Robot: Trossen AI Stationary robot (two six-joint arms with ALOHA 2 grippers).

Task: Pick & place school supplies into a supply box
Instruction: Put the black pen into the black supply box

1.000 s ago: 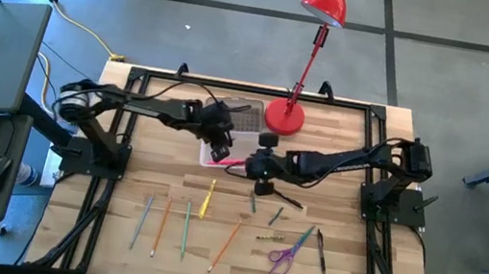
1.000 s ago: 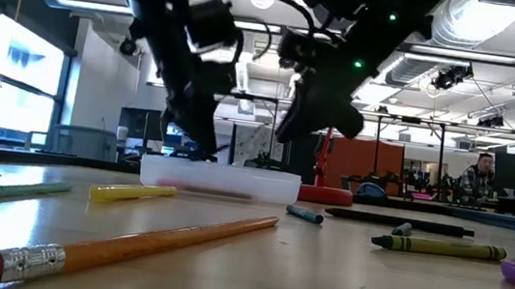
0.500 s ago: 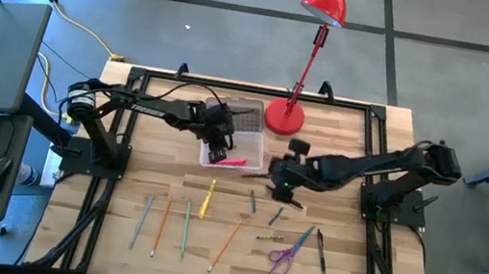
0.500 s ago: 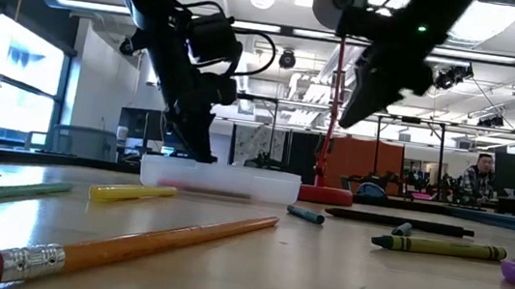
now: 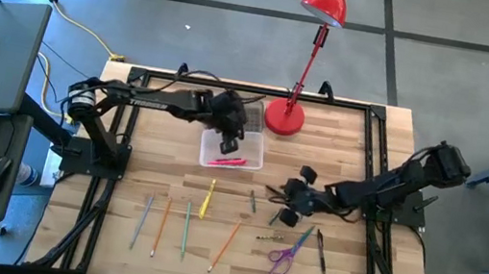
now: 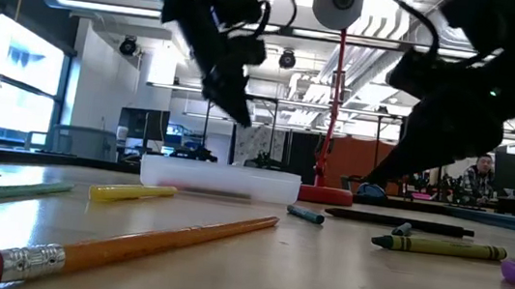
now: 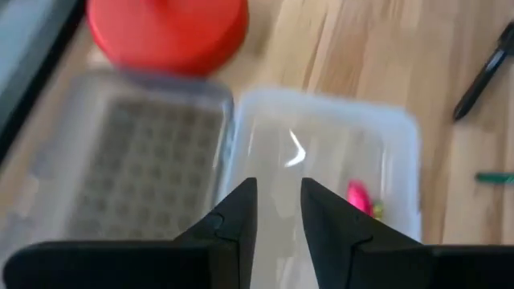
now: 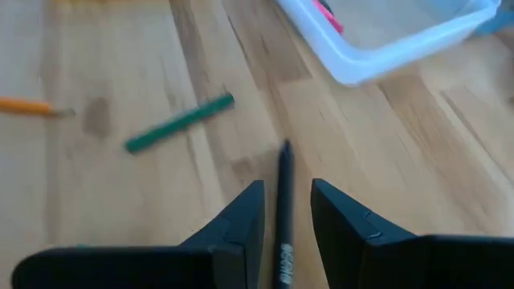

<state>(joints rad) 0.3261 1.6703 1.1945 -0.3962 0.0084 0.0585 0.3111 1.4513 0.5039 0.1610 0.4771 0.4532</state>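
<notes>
The supply box (image 5: 235, 148), clear with its ribbed lid (image 7: 136, 152) swung open toward the far side, stands at the table's middle back. A pink-red marker (image 5: 226, 162) lies inside it along its near wall. Above the box hangs my left gripper (image 7: 279, 201), open and empty. My right gripper (image 8: 287, 213) is low over the table to the box's near right, open; a dark pen (image 8: 283, 193) lies flat on the wood between its fingers, with a gap on each side. Pencils (image 5: 185, 228) and purple scissors (image 5: 282, 256) lie near the front.
A red lamp's round base (image 5: 284, 117) stands just right of the lid, its stem leaning over the far edge. A green crayon (image 8: 181, 122) lies near the dark pen. A yellow marker (image 5: 207, 199), an orange pencil (image 5: 227, 241) and a dark pen (image 5: 320, 250) are scattered across the front.
The pink-red marker, at my left gripper's tips a second ago, now lies in the box, and that gripper has risen and drawn toward the far edge. My right gripper has swung from beside the box toward the near right, sunk and rolled, ending over the dark pen.
</notes>
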